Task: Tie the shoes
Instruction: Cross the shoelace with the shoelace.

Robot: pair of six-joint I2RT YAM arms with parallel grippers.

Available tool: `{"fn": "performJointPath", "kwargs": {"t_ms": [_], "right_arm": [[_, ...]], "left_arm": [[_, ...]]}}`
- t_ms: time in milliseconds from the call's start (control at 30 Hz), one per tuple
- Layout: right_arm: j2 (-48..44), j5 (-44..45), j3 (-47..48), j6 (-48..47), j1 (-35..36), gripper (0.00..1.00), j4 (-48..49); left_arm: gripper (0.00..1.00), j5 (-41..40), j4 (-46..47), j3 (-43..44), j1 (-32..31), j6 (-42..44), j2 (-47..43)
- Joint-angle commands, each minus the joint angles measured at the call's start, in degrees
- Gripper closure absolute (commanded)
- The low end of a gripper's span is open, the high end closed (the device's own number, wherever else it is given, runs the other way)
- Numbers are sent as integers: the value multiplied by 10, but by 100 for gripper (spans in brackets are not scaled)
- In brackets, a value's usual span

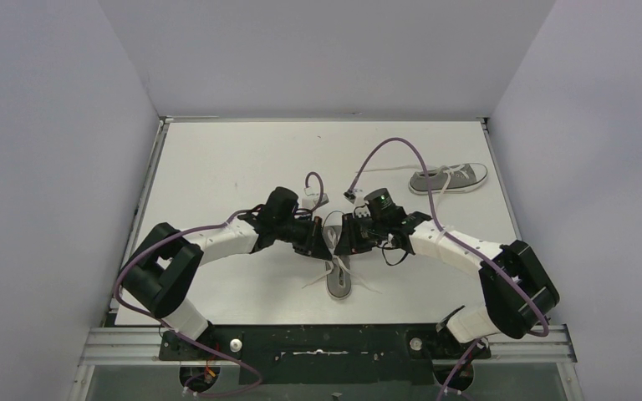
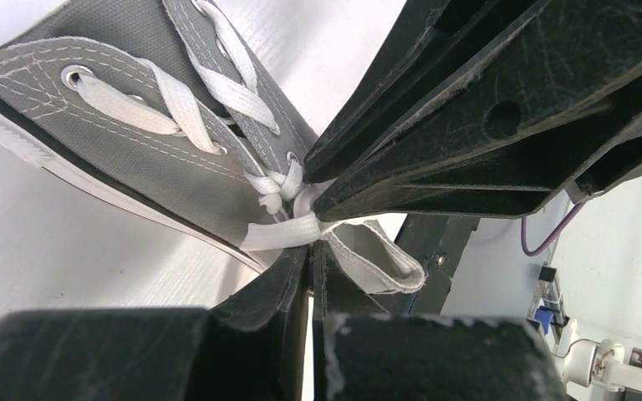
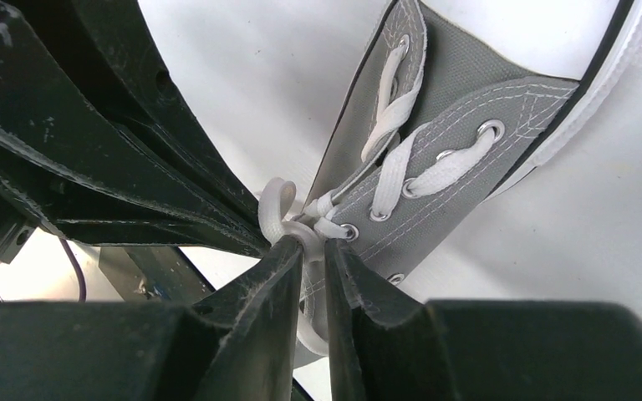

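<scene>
One grey shoe (image 1: 339,282) lies in the table's near middle, toe away from the arm bases. Both grippers meet over its lace knot. My left gripper (image 1: 321,239) is shut on a flat white lace (image 2: 288,235) beside the knot, with the shoe's grey canvas (image 2: 125,125) at upper left. My right gripper (image 1: 344,239) is part open around a white lace loop (image 3: 287,219) next to the shoe's top eyelets (image 3: 435,167). Its black fingers (image 2: 485,117) cross the left wrist view. The second shoe (image 1: 449,177) stands upright at the far right, its laces loose.
Purple cables (image 1: 389,146) arc over the table behind the grippers. The second shoe's loose lace (image 1: 441,194) trails toward the right arm. Grey walls enclose the white table (image 1: 234,159) on three sides.
</scene>
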Motion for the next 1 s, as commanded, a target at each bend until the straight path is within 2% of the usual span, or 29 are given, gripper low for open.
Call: {"fn": "performJointPath", "kwargs": {"t_ms": [0,133,267,467,633,967], "right_arm": [[-4,3,11,-12,6,80,23],[5,3,11,-9,14,81,34],[-4,22,23,-19,17,100,9],[-38,25,40,-46,17,100,-57],[-62,16,33,-32,19,100,-41],[-49,-16,50,-21,33,100,-24]], "left_arm": [[100,14,8,26,-2,15,0],[100,13,8,27,-2,15,2],[100,-4,-7,34,-2,17,2],[100,-32,-44,44,-1,15,10],[100,-29,-43,54,-1,15,20],[100,-18,-17,62,-2,-4,23]]}}
